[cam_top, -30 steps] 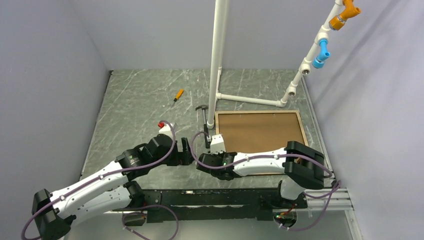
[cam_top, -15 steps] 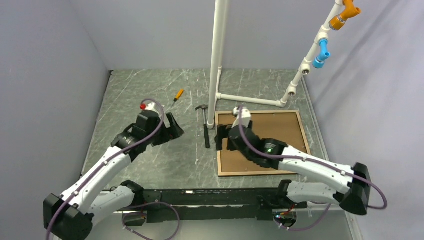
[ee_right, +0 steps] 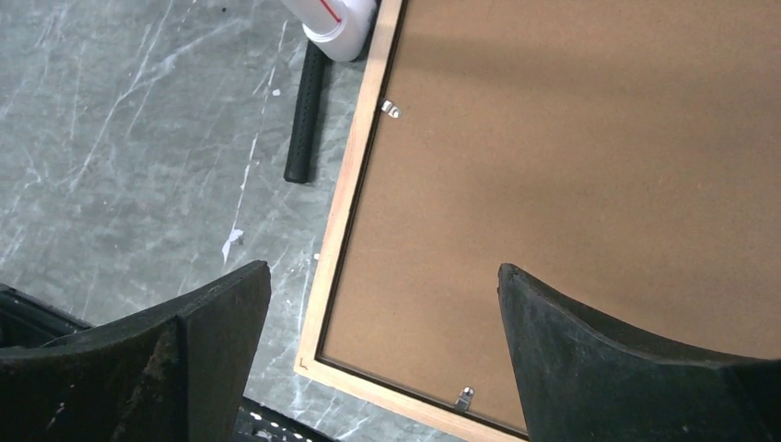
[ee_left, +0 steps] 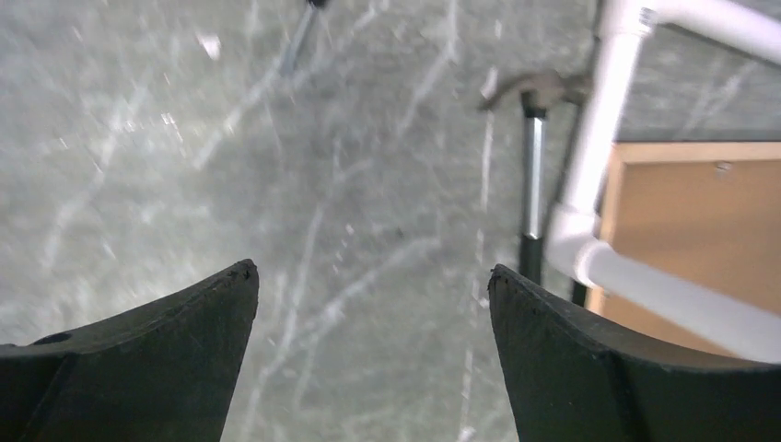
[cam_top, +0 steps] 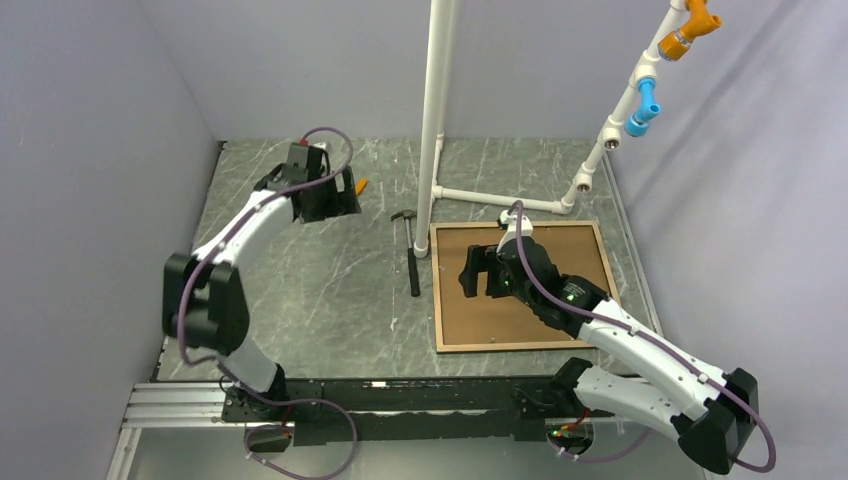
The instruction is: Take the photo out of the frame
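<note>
Face down right of centre in the top view: frame [cam_top: 500, 347], brown back of photo [cam_top: 480, 318] up, long axis left to right. Directly under right fingers [cam_top: 480, 275], spread wide, touching nothing. Left fingers [cam_top: 325, 203] also apart, far off at upper left. From right wrist: small metal tabs [ee_right: 391, 109] on the inner edge, probably first to turn.

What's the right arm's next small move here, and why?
Probably lower the open right gripper onto the small metal tab on the light wooden rim of the face-down rectangular picture frame and swing it aside. The photo's plain brown backing board faces up, such tabs seem to pin it, and the gripper hovers above, holding nothing.
</note>
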{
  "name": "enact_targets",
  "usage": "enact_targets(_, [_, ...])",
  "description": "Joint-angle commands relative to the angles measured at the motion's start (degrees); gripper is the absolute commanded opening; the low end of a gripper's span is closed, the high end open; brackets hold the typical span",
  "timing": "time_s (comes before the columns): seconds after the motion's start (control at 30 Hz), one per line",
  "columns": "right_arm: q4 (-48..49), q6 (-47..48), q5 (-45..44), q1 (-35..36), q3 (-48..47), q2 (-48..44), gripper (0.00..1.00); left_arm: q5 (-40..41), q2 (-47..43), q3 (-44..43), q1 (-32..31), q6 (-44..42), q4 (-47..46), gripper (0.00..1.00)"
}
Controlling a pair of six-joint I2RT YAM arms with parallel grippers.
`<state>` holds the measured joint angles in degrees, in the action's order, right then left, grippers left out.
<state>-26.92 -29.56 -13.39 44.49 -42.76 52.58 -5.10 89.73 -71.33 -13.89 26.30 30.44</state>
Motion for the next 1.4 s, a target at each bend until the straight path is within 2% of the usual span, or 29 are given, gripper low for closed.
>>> enact_targets(0.0, [1.4, 1.7, 5.8, -3.1, 1.1, -1.5, 0.94, 6.8, 10.6, -11.7, 1.1, -14.0, 4.6, 0.92])
enact_targets(0.03, [1.6, 1.7, 6.4, -3.6, 1.1, -1.4, 0.93, 8.6, 13.4, -14.3, 1.3, -15.7, 5.7, 0.86])
enact_targets(0.1, [1.7, 1.8, 7.2, -4.5, 0.7, -0.6, 0.93, 9.8, 18.5, -19.7, 1.6, -19.7, 7.4, 0.82])
enact_targets(0.27, [-0.1, 2.2, 6.7, -6.4, -2.0, 2.1, 0.93, 7.0, 29.7, -33.4, 3.1, -23.8, 12.6, 0.85])
enact_targets(0.4, [-1.5, 2.9, 6.2, -8.1, -3.4, 2.5, 0.93, 2.3, 34.8, -37.7, 4.5, -24.1, 14.0, 0.87])
enact_targets(0.5, [-1.9, 2.9, 5.8, -9.2, -3.6, 2.1, 0.92, 0.0, 37.0, -38.3, 4.7, -23.6, 13.9, 0.85])
enact_targets(0.8, [-3.8, 3.0, 4.9, -10.6, -4.4, 1.4, 0.93, -3.1, 38.9, -32.9, 4.5, -21.2, 8.8, 0.73])
enact_targets(1.0, [-3.1, 3.1, 5.6, -10.8, -3.3, 1.3, 0.93, -0.4, 42.2, -36.7, 3.3, -20.7, 10.9, 0.67])
enact_targets(1.17, [-2.3, 2.7, 9.8, -10.9, -3.1, 2.2, 0.93, 3.8, 45.8, -42.7, 1.5, -19.5, 16.8, 0.58])
enact_targets(1.33, [-0.7, 0.8, 15.8, -10.9, -1.2, 2.0, 0.93, 4.9, 45.1, -40.8, 0.8, -18.7, 15.9, 0.43])
enact_targets(1.37, [-0.5, 0.4, 17.1, -10.9, -0.7, 2.0, 0.93, 4.9, 45.0, -40.4, 0.8, -18.8, 15.4, 0.37])
